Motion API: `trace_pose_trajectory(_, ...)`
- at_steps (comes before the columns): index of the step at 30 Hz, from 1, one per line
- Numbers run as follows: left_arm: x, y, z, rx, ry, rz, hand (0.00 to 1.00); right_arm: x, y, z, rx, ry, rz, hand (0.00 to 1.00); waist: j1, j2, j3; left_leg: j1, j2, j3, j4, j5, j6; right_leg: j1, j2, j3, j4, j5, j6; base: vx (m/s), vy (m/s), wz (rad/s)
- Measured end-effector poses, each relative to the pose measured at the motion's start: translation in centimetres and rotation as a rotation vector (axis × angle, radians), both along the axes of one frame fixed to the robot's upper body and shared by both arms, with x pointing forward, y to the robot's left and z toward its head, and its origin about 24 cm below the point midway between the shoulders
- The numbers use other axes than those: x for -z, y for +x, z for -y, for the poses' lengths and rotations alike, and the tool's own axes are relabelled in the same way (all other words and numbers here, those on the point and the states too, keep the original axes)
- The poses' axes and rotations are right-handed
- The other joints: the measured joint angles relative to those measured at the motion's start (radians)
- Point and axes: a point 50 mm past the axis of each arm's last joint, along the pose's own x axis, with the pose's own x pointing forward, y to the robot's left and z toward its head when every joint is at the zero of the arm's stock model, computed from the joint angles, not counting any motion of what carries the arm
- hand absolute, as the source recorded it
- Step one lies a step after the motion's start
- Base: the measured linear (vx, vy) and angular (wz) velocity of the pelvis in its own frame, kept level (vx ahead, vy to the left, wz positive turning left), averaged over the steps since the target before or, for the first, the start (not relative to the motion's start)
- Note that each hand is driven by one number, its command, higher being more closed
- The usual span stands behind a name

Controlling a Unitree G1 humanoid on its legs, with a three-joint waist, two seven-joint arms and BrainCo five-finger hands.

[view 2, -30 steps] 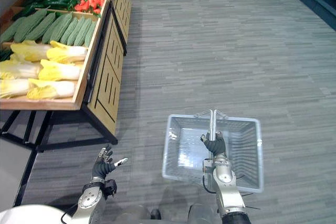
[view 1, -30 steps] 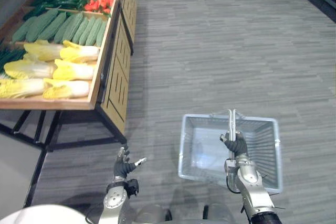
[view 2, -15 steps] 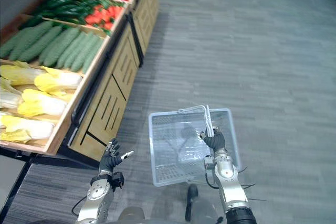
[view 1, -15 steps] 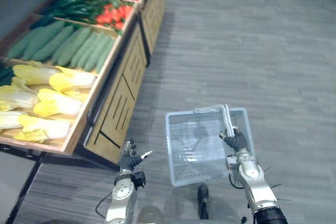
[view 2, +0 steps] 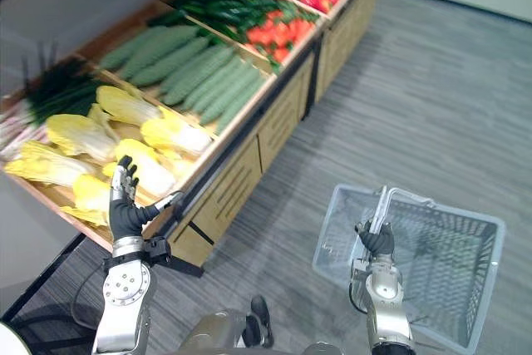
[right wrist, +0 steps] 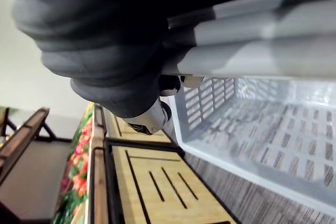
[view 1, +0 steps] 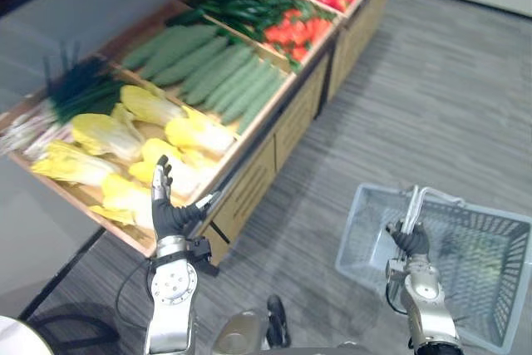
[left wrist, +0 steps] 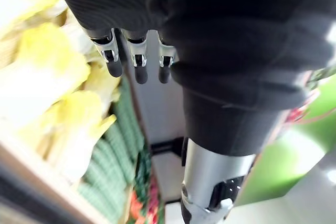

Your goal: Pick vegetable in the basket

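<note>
While hung empty beside the stand (view 1: pixel 249 184), basket (view 1: pixel 474 259): handle (view 1: pixel 413 201) clasped by curled fingers of right hand (view 1: pixel 409 240).
Left hand (view 1: pixel 166 209): fingers straight, spread, holding nothing, raised over yellow cabbages (view 1: pixel 179 174).
Done: stand within reach.
Left: grasp, lift, drop in basket.
Cabbage axis: flat, lengthwise across the bin; leafy end probably toward the back edge.

- Left hand (view 1: pixel 166 209) stands upright with straight fingers, yellow cabbages (view 1: pixel 179 174) just beyond its fingertips.
- Green cucumbers (view 1: pixel 218 72) lie farther beyond that hand.
- Right hand (view 1: pixel 409 240) is curled round the handle (view 1: pixel 413 203) of the grey basket (view 1: pixel 362 243).
</note>
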Motion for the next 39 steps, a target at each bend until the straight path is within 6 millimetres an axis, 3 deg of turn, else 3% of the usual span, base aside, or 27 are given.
trace_pose_trajectory(2, -1.1, -0.5, 0.0, -0.019, 0.059, 0.051, 0.00, 0.3, -0.3, -0.2, 0.000, 0.005, -0.007, 1.00, -0.016, 0.001, 0.000, 0.048, -0.007, -0.087, -0.020, -0.012, 0.000, -0.081, 0.012, 0.027, 0.111, -0.042, -0.042, 0.23, -0.030, 1.21)
trace_pose_trajectory(4, -1.3, -0.5, -0.1, -0.024, 0.089, 0.061, 0.00, 0.3, -0.5, -0.1, -0.004, -0.005, -0.007, 1.00, -0.030, 0.001, 0.000, 0.065, -0.010, -0.185, -0.020, -0.020, -0.010, -0.180, 0.059, 0.086, 0.049, -0.077, -0.087, 0.24, -0.074, 1.31)
trace_pose_trajectory(5, -1.3, -0.5, 0.1, -0.018, 0.089, 0.060, 0.00, 0.3, -0.5, -0.2, -0.004, -0.004, -0.007, 1.00, -0.032, 0.000, 0.000, 0.069, -0.010, -0.210, -0.018, -0.021, -0.013, -0.201, 0.077, 0.116, 0.013, -0.084, -0.090, 0.25, -0.110, 1.30)
trace_pose_trajectory(8, -0.9, 0.0, 1.8, 0.058, 0.095, 0.044, 0.00, 0.9, -1.9, -0.6, -0.008, 0.020, -0.022, 1.00, -0.053, -0.005, -0.003, 0.090, -0.014, -0.374, -0.004, -0.032, -0.043, -0.260, 0.187, 0.374, -0.227, -0.084, -0.084, 0.28, -0.201, 1.48)
trace_pose_trajectory(9, -0.8, 0.0, 2.1, 0.073, 0.092, 0.038, 0.00, 1.0, -2.1, -0.7, -0.006, 0.027, -0.025, 1.00, -0.053, -0.009, -0.005, 0.091, -0.017, -0.395, 0.003, -0.038, -0.053, -0.263, 0.194, 0.409, -0.266, -0.077, -0.078, 0.25, -0.254, 1.45)
trace_pose_trajectory(10, -0.4, 0.1, 2.5, 0.090, 0.092, 0.023, 0.00, 1.3, -2.7, -1.0, 0.001, 0.037, -0.034, 1.00, -0.053, -0.031, -0.013, 0.085, -0.034, -0.425, 0.026, -0.057, -0.084, -0.257, 0.182, 0.442, -0.365, 0.007, -0.094, 0.22, -0.304, 1.24)
trace_pose_trajectory(11, -0.5, 0.1, 2.5, 0.099, 0.106, 0.024, 0.00, 1.5, -3.1, -1.5, -0.023, 0.045, -0.050, 1.00, -0.047, -0.076, -0.020, 0.073, -0.059, -0.432, 0.042, -0.079, -0.104, -0.252, 0.148, 0.449, -0.416, 0.095, -0.096, 0.24, -0.385, 1.55)
trace_pose_trajectory(12, 0.4, 0.2, 3.0, 0.108, 0.089, -0.015, 0.00, 1.7, -3.2, -1.5, -0.022, 0.056, -0.055, 1.00, -0.047, -0.056, -0.021, 0.055, -0.021, -0.427, 0.083, -0.120, -0.123, -0.240, 0.149, 0.389, -0.398, 0.083, -0.074, 0.18, -0.334, 1.17)
trace_pose_trajectory(15, 1.1, 0.3, 3.9, 0.133, 0.062, -0.054, 0.00, 1.5, -3.5, -1.4, -0.006, 0.065, -0.042, 1.00, -0.045, -0.021, -0.042, 0.026, 0.064, -0.375, 0.073, -0.111, -0.169, -0.209, 0.171, 0.284, -0.435, 0.080, -0.095, 0.16, -0.261, 0.92)
trace_pose_trajectory(17, 1.1, 0.7, 4.3, 0.144, 0.056, -0.053, 0.00, 1.3, -3.8, -1.4, -0.003, 0.066, -0.036, 1.00, -0.049, -0.022, -0.042, 0.026, 0.087, -0.354, 0.046, -0.095, -0.182, -0.189, 0.171, 0.240, -0.451, 0.082, -0.098, 0.06, -0.155, 0.70)
trace_pose_trajectory(20, 1.1, 2.0, 4.7, 0.158, 0.061, -0.050, 0.00, 1.3, -4.5, -1.3, 0.016, 0.082, -0.036, 1.00, -0.057, -0.027, -0.051, 0.031, 0.181, -0.113, 0.012, -0.073, -0.166, -0.160, 0.153, 0.173, -0.485, 0.083, -0.102, 0.03, -0.090, 0.69)
trace_pose_trajectory(22, 1.5, 2.5, 4.7, 0.157, 0.068, -0.068, 0.00, 1.4, -4.8, -1.3, 0.019, 0.089, -0.038, 1.00, -0.054, -0.033, -0.061, 0.050, 0.168, -0.091, -0.034, -0.033, -0.211, -0.159, 0.141, 0.184, -0.494, 0.083, -0.101, 0.00, 0.054, 0.12)
trace_pose_trajectory(26, 3.6, 3.2, 3.4, 0.146, 0.148, -0.182, 0.00, 1.9, -5.5, -1.7, 0.000, 0.114, -0.064, 1.00, -0.079, -0.059, -0.096, 0.074, 0.146, -0.086, -0.083, -0.004, -0.210, -0.137, 0.144, 0.208, -0.567, 0.107, -0.096, 0.05, 0.062, -0.02)
trace_pose_trajectory(31, 5.5, 4.9, 2.4, 0.126, 0.210, -0.293, 0.00, 2.4, -5.9, -1.9, -0.024, 0.130, -0.087, 1.00, -0.108, -0.063, -0.101, 0.078, 0.140, -0.050, -0.149, 0.029, -0.214, -0.132, 0.161, 0.250, -0.665, 0.166, -0.108, -0.02, 0.023, -0.21)
trace_pose_trajectory(34, 5.8, 6.0, 1.9, 0.116, 0.261, -0.319, 0.00, 2.6, -5.8, -1.6, -0.035, 0.122, -0.097, 1.00, -0.118, -0.065, -0.100, 0.069, 0.142, -0.035, -0.182, 0.042, -0.222, -0.152, 0.175, 0.272, -0.696, 0.183, -0.116, -0.05, -0.023, -0.22)
trace_pose_trajectory(37, 5.7, 7.5, 0.9, 0.104, 0.331, -0.342, 0.00, 2.3, -5.6, -1.0, -0.040, 0.101, -0.089, 1.00, -0.156, -0.071, -0.095, 0.032, 0.141, -0.035, -0.215, 0.069, -0.228, -0.205, 0.185, 0.272, -0.708, 0.200, -0.124, 0.01, -0.020, -0.04)
trace_pose_trajectory(39, 5.3, 9.7, 0.2, 0.090, 0.376, -0.372, 0.00, 1.9, -4.9, -0.8, -0.042, 0.103, -0.066, 1.00, -0.168, -0.080, -0.057, 0.019, 0.144, -0.035, -0.229, 0.083, -0.227, -0.225, 0.192, 0.273, -0.715, 0.213, -0.123, 0.03, -0.033, -0.06)
